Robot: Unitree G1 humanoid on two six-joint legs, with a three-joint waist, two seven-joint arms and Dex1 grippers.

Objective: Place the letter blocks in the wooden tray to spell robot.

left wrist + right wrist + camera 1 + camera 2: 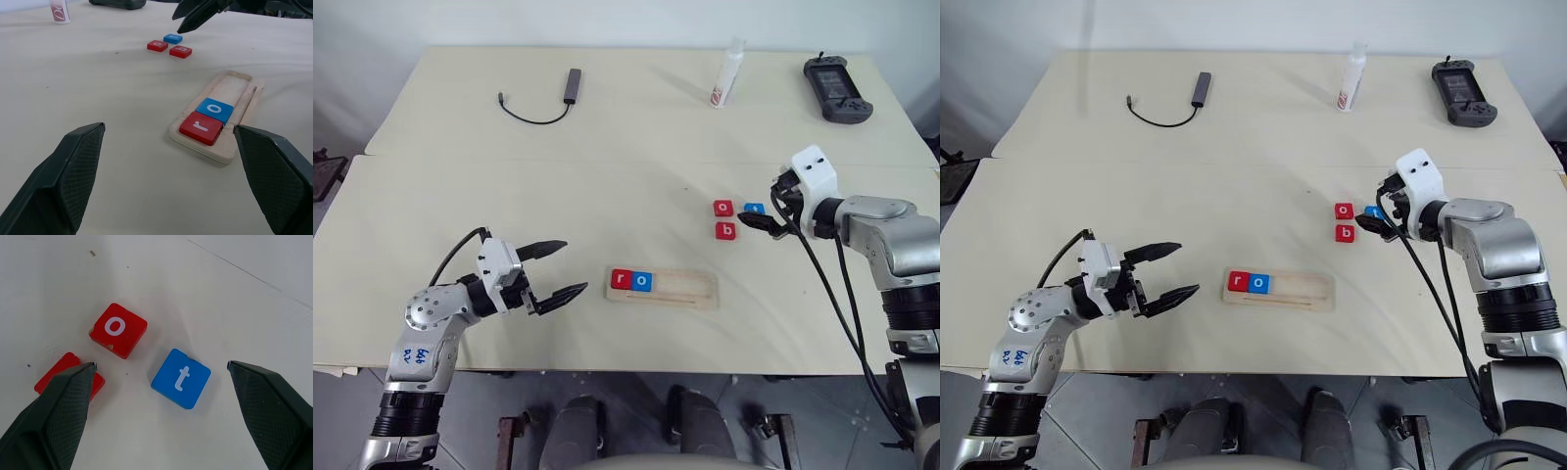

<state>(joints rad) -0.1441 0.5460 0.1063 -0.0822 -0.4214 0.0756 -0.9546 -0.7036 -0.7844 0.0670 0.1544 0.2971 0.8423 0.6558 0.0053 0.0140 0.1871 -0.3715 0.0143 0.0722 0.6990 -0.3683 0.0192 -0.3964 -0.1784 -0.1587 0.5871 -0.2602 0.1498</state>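
Note:
The wooden tray (690,290) lies near the table's front edge, with a red "r" block (621,280) and a blue "o" block (642,282) side by side at its left end. Three loose letter blocks sit behind it to the right: a red "o" (118,329), a blue "t" (181,378) and a red "b" (726,231). My right gripper (766,217) hovers open just above the blue "t", pointing down and left. To the left of the tray my left gripper (556,269) is open and empty, pointing toward it.
At the back of the table lie a grey USB hub with a black cable (570,86), a white bottle (728,76) and a black handheld game console (838,88). A seam between two tabletops runs across the middle.

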